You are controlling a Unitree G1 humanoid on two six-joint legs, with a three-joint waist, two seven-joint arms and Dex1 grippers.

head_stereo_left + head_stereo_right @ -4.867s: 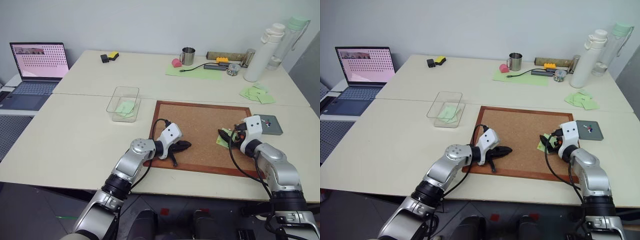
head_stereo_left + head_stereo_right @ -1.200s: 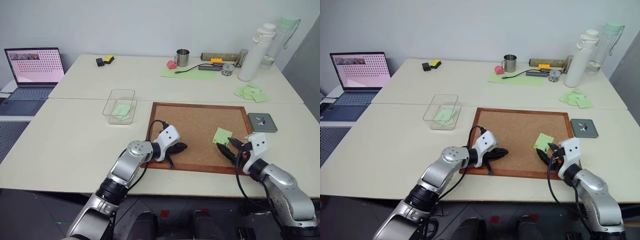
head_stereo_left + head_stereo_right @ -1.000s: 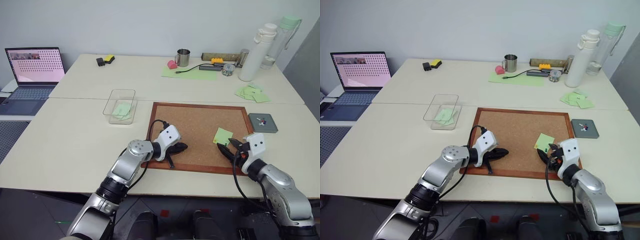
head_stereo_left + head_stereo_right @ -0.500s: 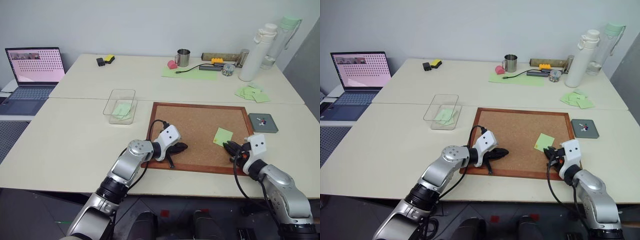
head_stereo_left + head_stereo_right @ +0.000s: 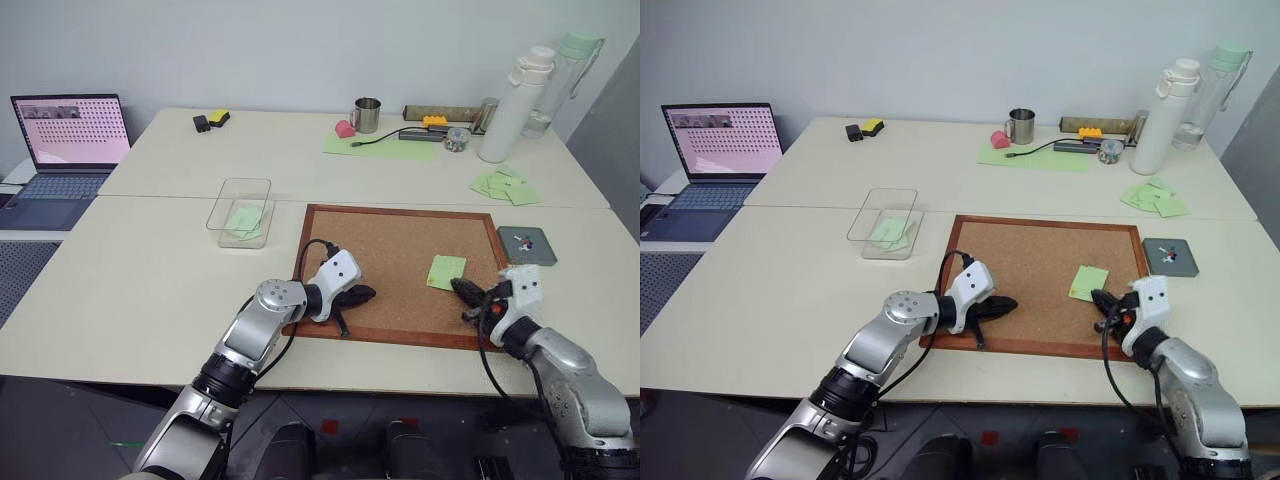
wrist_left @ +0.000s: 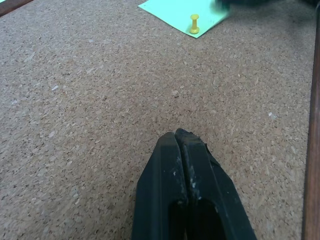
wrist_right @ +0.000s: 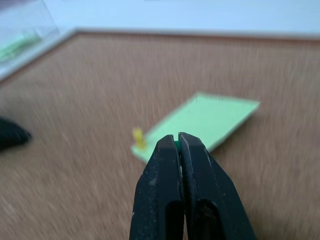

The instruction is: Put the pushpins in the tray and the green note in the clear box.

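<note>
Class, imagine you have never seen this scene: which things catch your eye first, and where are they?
The wood-framed corkboard in the middle of the table, with a green note held by a yellow pushpin near its right edge. The shut right gripper hovers beside the note, pinching something green, and the shut left gripper rests on the board's left side.
</note>
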